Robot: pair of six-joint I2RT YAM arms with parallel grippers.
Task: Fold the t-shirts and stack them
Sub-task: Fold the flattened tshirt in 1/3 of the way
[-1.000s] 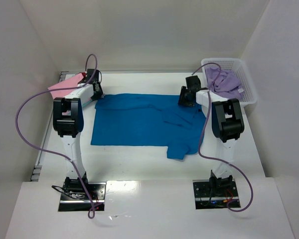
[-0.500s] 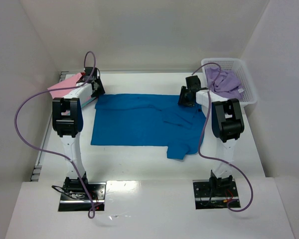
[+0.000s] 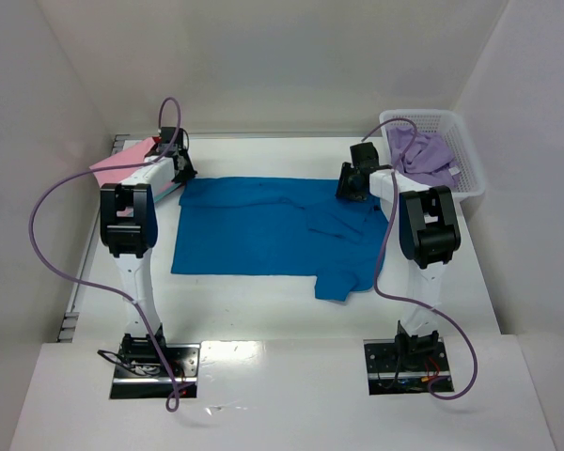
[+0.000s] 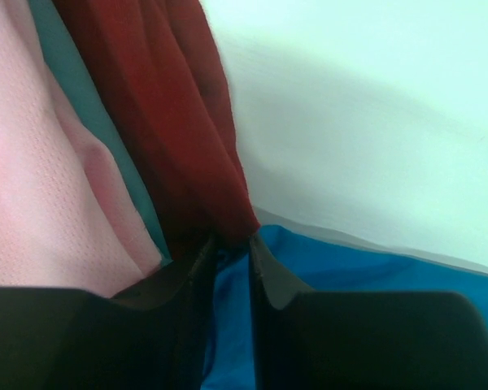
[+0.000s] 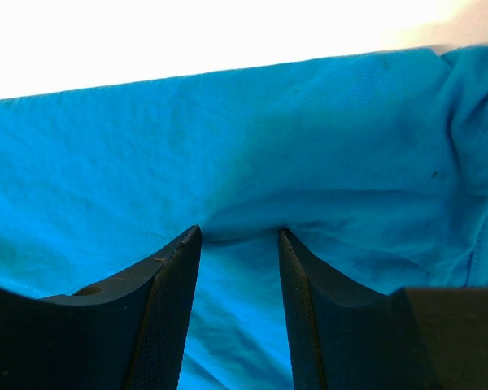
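Observation:
A bright blue t-shirt [image 3: 254, 225] lies spread across the middle of the table, one sleeve folded in near its right side. My left gripper [image 3: 186, 175] sits at the shirt's far left corner. In the left wrist view its jaws [image 4: 233, 240] stand close together with blue cloth [image 4: 350, 268] between them. My right gripper [image 3: 348, 188] rests on the far right edge of the shirt. There its fingertips [image 5: 238, 231] stand apart on the blue cloth [image 5: 228, 138]. A pink t-shirt [image 3: 122, 160] lies at the far left, with a red one [image 4: 163, 122] beside it.
A white mesh basket [image 3: 465, 141] at the far right holds a lavender t-shirt [image 3: 421, 155]. A teal strip of cloth [image 4: 89, 106] shows between the pink and red shirts. White walls close in the table on three sides. Purple cables loop off both arms.
My left gripper has shifted slightly toward the far left corner of the blue shirt, and that corner has moved with it. The right arm has not moved.

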